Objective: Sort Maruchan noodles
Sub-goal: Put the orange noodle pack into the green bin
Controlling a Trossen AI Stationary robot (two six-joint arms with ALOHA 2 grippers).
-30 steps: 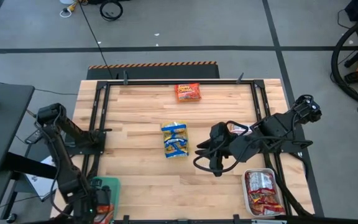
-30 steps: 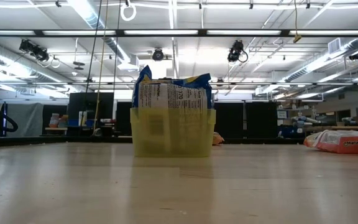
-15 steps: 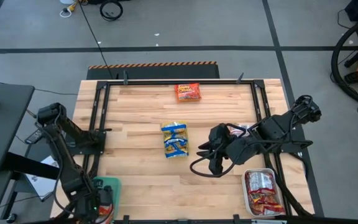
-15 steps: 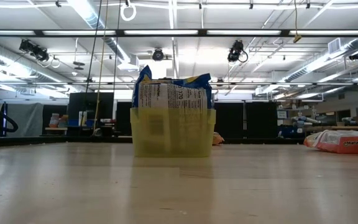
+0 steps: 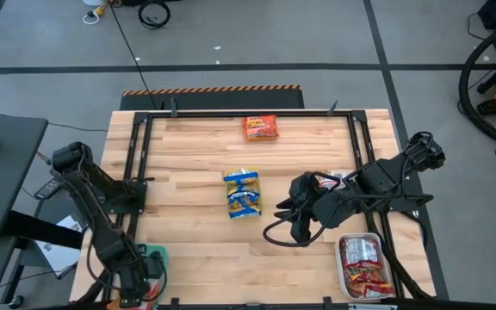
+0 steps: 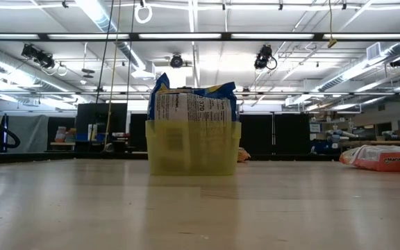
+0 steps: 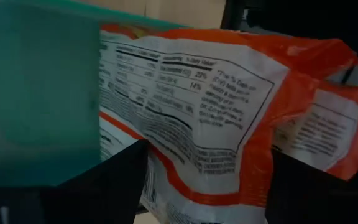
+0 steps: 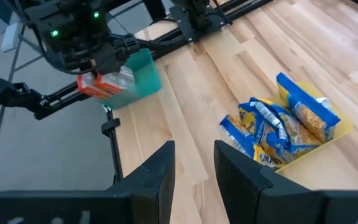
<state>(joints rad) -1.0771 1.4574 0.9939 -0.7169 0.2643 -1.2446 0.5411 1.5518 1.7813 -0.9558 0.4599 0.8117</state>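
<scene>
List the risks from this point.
1. The left hand holds an orange packet at the green tray's wall, near the table corner. Released there, it may fall outside the tray or off the table.
2. The blue packets stand well above the yellow tray's rim, so adding another might tip them out.
</scene>
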